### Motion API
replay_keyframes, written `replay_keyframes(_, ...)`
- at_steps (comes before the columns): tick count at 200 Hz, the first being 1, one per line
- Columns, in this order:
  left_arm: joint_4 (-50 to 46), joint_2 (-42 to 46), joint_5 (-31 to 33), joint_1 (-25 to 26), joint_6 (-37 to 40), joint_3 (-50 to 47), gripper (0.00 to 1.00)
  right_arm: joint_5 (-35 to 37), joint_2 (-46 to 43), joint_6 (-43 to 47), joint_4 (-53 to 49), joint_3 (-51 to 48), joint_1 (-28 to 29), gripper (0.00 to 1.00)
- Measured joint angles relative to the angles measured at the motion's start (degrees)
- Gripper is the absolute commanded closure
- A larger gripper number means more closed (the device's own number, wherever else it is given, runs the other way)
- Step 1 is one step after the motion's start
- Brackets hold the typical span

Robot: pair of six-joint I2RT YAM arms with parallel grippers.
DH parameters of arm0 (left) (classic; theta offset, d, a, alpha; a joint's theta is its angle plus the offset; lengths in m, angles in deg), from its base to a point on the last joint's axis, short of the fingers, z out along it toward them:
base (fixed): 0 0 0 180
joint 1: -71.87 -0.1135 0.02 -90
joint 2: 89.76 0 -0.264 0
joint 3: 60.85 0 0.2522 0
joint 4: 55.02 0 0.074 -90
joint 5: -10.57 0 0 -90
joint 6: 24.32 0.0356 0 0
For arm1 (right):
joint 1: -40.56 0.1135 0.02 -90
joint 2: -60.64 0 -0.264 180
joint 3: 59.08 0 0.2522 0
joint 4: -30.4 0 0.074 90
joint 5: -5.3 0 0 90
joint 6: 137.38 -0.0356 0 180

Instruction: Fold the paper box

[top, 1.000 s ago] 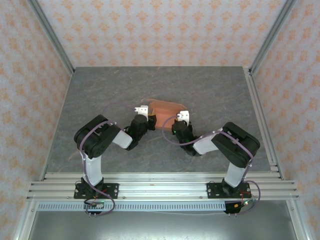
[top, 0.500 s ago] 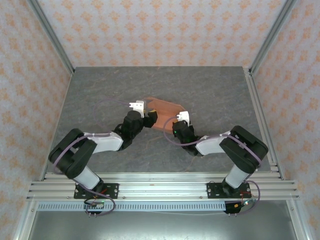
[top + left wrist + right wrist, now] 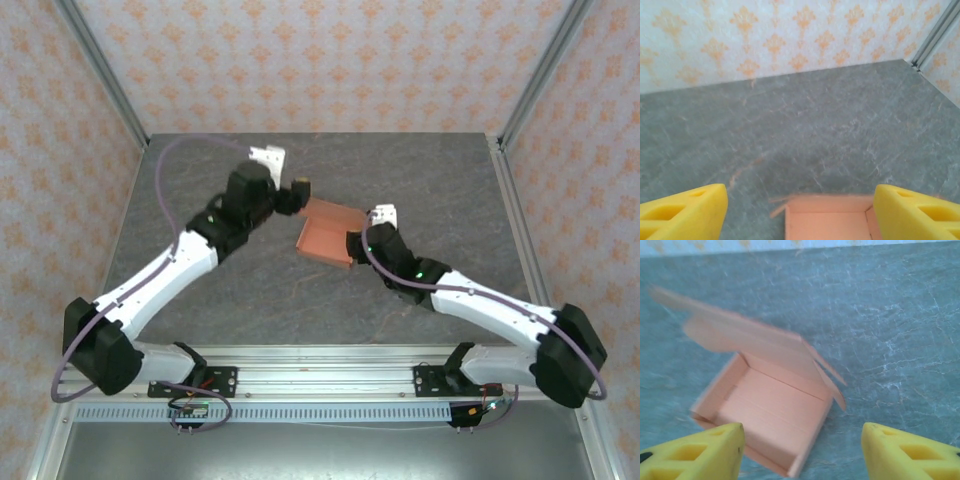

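Note:
The paper box is a salmon-orange shallow tray lying on the grey table, its lid flap standing open at the far side. My left gripper hovers just left of and behind the box, open, with nothing between its fingers. In the left wrist view the box's far end lies between the yellow fingertips without touching them. My right gripper stands open at the box's right edge. The right wrist view looks into the open tray, with the raised lid behind and the right gripper wide apart in front.
The grey marbled table is walled by patterned panels with metal posts at the corners. An aluminium rail runs along the near edge by the arm bases. Open table surface lies all around the box.
Both grippers have opened and let go of the box. Both arms have risen higher over the table, the left one most. The box sits as an open tray.

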Motion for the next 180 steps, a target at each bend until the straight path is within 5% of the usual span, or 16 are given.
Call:
replay_keyframes(32, -13.44, -9.22, -8.37, -8.22, 3.87, 17.84, 0.07, -2.86, -0.63, -4.83, -12.31, 12.46, -2.25, 0.34)
replay_keyframes(77, -27.26, -23.30, -14.84, -9.05, 5.16, 33.07, 0.00, -13.88, 5.70, -9.09, -18.58, 20.70, -13.03, 0.11)
replay_keyframes(123, -32.70, -31.26, -15.80, -10.27, 0.79, 35.65, 0.34, -27.21, 11.61, -14.45, -18.86, 21.79, -21.24, 0.04)
replay_keyframes(180, -33.62, -38.62, -13.88, -11.91, -4.15, 38.16, 0.62, -35.95, 17.31, -18.75, -17.88, 23.32, -22.14, 0.08)
